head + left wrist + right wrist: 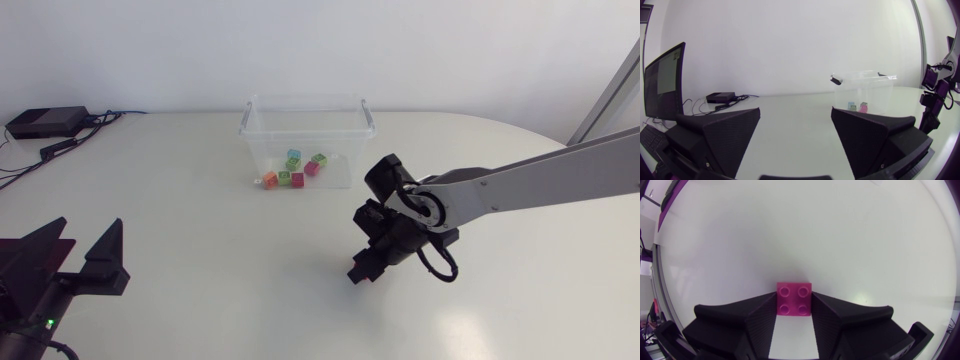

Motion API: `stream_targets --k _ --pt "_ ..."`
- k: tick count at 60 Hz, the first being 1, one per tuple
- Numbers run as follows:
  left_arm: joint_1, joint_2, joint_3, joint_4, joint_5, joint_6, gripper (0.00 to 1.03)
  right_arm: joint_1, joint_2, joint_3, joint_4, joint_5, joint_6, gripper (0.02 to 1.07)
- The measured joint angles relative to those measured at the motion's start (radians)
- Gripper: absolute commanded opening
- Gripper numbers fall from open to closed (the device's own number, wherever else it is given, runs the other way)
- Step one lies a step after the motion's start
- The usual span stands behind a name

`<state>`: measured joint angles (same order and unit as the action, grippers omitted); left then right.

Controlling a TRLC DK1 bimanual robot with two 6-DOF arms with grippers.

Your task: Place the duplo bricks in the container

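A magenta brick [794,299], square with four studs facing up, sits flat between the fingers of my right gripper [360,270], and both fingers press its sides. The container [305,135], a clear open-topped box, stands upright, well apart from that gripper. On its floor, in a loose cluster, lie a blue brick [294,157], green brick [319,159], pink brick [311,168], orange brick [270,180], second green brick [284,178] and red brick [297,180].

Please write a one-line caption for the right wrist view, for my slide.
Right gripper shut on a magenta brick, over the white table.
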<state>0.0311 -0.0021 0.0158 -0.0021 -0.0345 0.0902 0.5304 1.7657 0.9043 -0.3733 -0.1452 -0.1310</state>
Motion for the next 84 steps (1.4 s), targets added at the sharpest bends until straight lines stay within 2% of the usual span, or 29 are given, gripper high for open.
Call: stream_targets --k 13,27,47,67,84 --pt "0.0 0.0 0.0 0.0 0.0 0.0 0.99 -0.002 -0.039 0.0 0.0 0.006 0.008 0.41" --pt "0.0 0.0 0.0 0.0 0.0 0.0 0.99 -0.019 -0.169 0.0 0.004 0.022 0.024 0.41" --pt "0.0 0.0 0.0 0.0 0.0 0.0 0.99 -0.103 -0.333 0.027 0.016 0.03 0.042 0.41" --pt "0.0 0.0 0.0 0.0 0.0 0.0 0.99 -0.166 -0.314 0.223 0.043 0.02 0.05 0.41" --pt "0.0 0.0 0.0 0.0 0.0 0.0 0.99 -0.172 -0.167 0.361 0.196 -0.01 0.05 0.41"
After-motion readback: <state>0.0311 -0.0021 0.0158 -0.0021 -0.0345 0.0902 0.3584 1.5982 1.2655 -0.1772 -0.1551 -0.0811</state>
